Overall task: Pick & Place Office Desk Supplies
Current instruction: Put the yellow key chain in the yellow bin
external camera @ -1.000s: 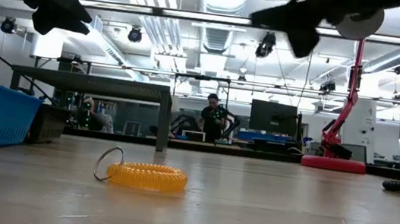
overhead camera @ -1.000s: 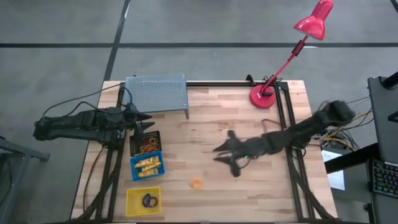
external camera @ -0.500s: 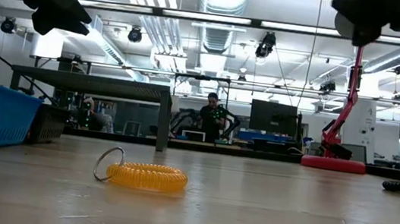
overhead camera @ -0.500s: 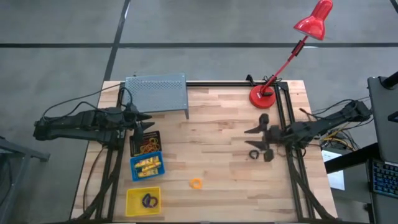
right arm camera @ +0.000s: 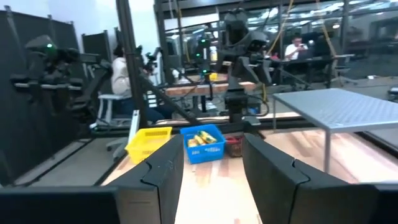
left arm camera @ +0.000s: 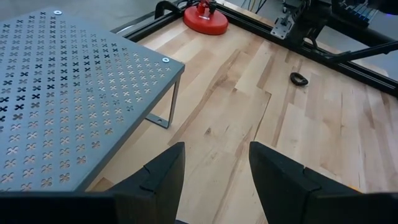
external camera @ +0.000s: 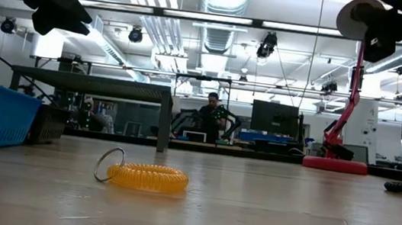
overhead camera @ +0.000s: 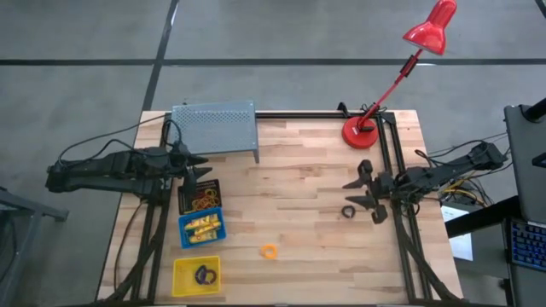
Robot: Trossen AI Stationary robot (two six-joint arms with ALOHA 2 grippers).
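An orange coil loop (overhead camera: 270,251) with a metal ring lies on the wood near the front, large in the low view (external camera: 143,176). A small black ring (overhead camera: 349,211) lies at the right, also in the left wrist view (left arm camera: 298,79). My right gripper (overhead camera: 357,193) hangs open and level above the table's right side, just beyond that ring, with nothing between its fingers (right arm camera: 214,165). My left gripper (overhead camera: 203,167) waits open above the far edge of the black bin (overhead camera: 199,198), empty (left arm camera: 214,168).
Along the left stand a black bin with rubber bands, a blue bin (overhead camera: 201,228) with yellow tubes and a yellow bin (overhead camera: 196,275) with a dark ring. A grey perforated shelf (overhead camera: 215,128) stands far left, the lamp's red base (overhead camera: 362,132) far right.
My right gripper has drawn back from the table's middle toward its right edge, most of the way in the first half second, tipping up from a downward slant to about level. The coil loop has not moved.
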